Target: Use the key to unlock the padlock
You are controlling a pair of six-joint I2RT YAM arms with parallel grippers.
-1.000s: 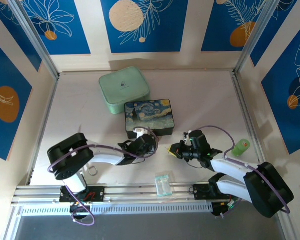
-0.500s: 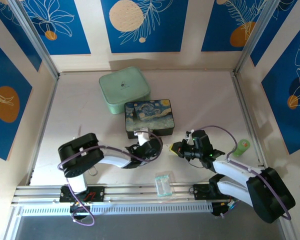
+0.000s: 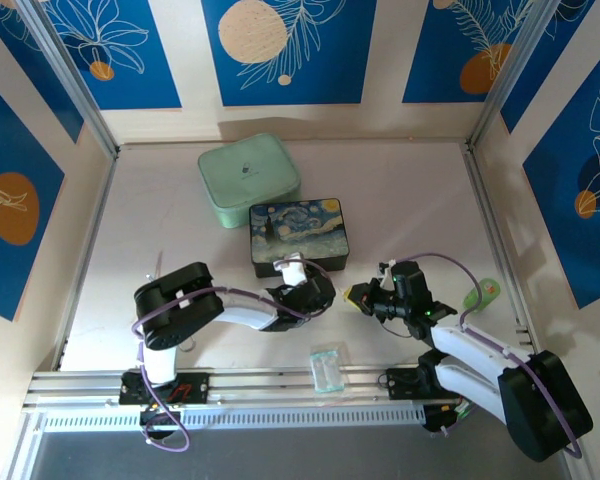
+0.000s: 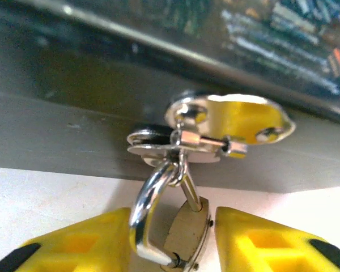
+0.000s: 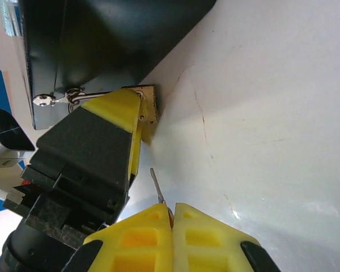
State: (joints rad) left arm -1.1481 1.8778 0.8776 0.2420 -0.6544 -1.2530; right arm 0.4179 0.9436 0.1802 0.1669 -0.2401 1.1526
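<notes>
The smooth white table carries everything. Beyond the left gripper and well apart from it sits a mint-green box, square with rounded corners and a matte lid. Directly ahead of that gripper lies the smaller painted box, a dark rectangle with a swirling blue and yellow night sky on its lid and a plain dark front wall. The gripper is pressed up to that wall. The right gripper sits just to the right of the left one, its tips turned toward it. Nearer the arm bases, behind and between both grippers, lies a flat clear plastic packet. In the left wrist view a polished silver hasp sticks out from the box front just above the yellow fingers, with a small ring hanging under it. The padlock hangs from that ring by its curved, shiny silver shackle. Its blocky brass body lies between the left gripper's two wedge-shaped fingers, which are still open around it. In the right wrist view the right gripper is pinched tight on the key. The thin, flat silvery blade pokes out past the fingertips toward the padlock, close to it but not touching.
</notes>
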